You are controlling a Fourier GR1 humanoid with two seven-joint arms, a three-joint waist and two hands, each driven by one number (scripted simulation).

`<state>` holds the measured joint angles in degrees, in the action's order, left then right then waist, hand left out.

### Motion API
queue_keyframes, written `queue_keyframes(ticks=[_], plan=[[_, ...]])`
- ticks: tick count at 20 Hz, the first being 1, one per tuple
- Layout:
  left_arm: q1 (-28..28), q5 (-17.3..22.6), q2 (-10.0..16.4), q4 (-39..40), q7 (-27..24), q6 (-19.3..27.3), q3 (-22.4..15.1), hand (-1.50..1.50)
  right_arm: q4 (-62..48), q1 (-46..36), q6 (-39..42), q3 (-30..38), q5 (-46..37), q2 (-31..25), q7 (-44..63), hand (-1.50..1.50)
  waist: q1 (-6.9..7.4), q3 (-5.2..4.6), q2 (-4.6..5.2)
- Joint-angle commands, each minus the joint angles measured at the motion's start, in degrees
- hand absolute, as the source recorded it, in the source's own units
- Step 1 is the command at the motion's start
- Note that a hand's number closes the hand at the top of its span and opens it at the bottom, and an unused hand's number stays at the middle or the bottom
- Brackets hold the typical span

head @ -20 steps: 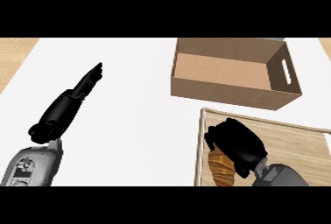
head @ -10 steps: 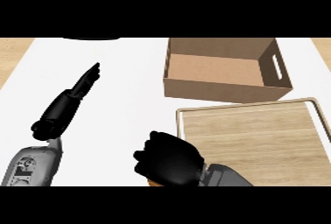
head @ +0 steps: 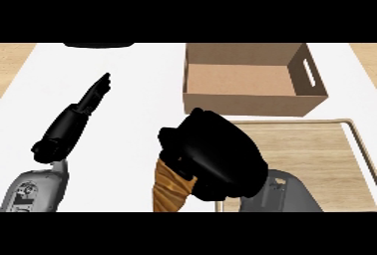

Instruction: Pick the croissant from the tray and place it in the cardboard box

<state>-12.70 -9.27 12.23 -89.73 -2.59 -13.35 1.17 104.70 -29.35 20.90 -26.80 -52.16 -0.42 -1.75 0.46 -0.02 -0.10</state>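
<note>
The croissant (head: pixel 171 185) was off the tray (head: pixel 316 144) and in the right hand (head: pixel 217 154), whose fingers (head: pixel 177 147) were curled round its upper end. The golden, ridged body hung out below and to the left of the palm, over the white surface (head: pixel 140 99) just beside the tray's left edge. The cardboard box (head: pixel 250 103) stood farther from the robot, open at the top, its near wall close to the hand.

The step in hand looked to be the carry to the box. To do it well, the hand would need to travel away from the robot and a little to the right, and rise enough that the hanging end of the pastry passed above the near wall rather than catching on it. The release would best wait until the whole croissant was over the brown floor of the box, not over the rim. Since much of the pastry stuck out from the grasp, a steady, level move seemed wise, as a swing could tip it.

The right forearm came in from the lower edge, the back of the hand turned up toward the head view, hiding most of the grasp. The left hand (head: pixel 74 122) rested on the left side of the surface, its fingers straight and together, pointing away from the robot and holding nothing.
</note>
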Motion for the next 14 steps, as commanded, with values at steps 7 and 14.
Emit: queue_keyframes(ticks=[7,14], plan=[[0.2,-0.9,0.0,2.1,-2.2,0.2,0.5,0.0,-15.5,-16.8,-5.1,20.1,8.2,0.4,10.7,1.5,0.27,-0.01,0.35],[-2.1,1.7,0.6,-2.0,2.7,-2.5,0.8,0.0,-35.4,-26.9,-8.5,24.8,2.6,-7.4,2.1,1.5,1.12,0.02,0.48]])
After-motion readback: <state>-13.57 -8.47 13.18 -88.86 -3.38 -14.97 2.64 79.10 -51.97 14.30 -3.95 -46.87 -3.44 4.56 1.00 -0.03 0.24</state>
